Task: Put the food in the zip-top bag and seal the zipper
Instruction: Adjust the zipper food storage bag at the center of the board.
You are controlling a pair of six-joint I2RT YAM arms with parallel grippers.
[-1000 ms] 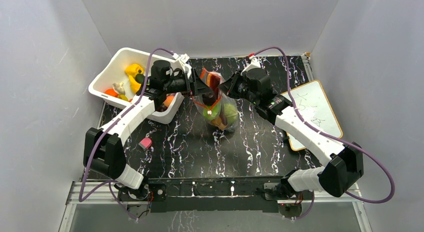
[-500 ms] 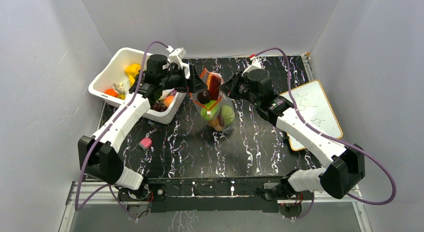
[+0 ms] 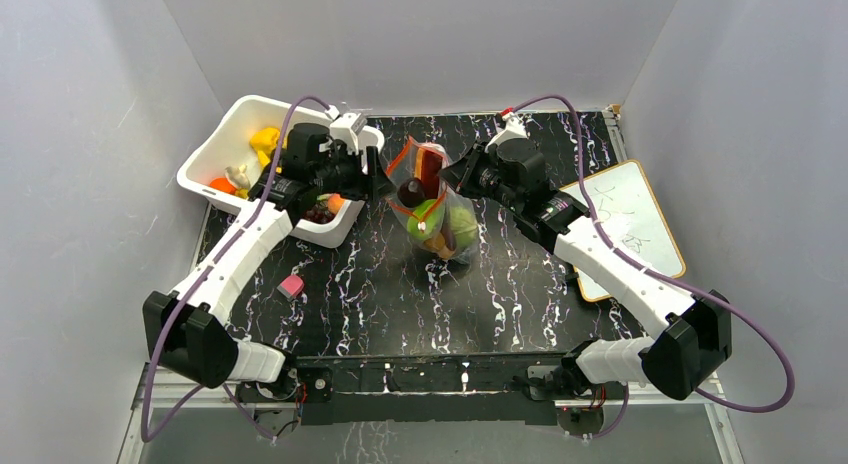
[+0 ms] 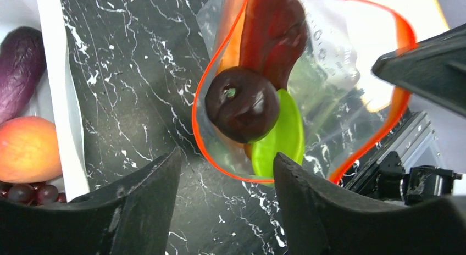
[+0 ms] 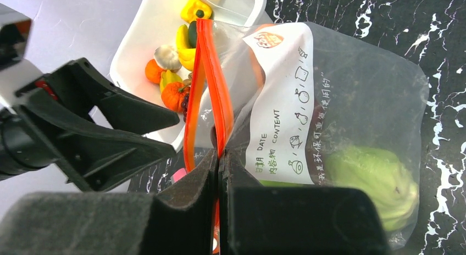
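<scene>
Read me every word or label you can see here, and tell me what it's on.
"DATE": white label on the crinkly clear plastic zip-top bag.
"CONTENT": same label.
Chinese characters on that label: too small to read surely.
Scribbles on the white board: too blurred.

i see plain pale grey walls left, far and right — between them a black tabletop with white marble veins, evenly lit, a metal rail along its near edge.
</scene>
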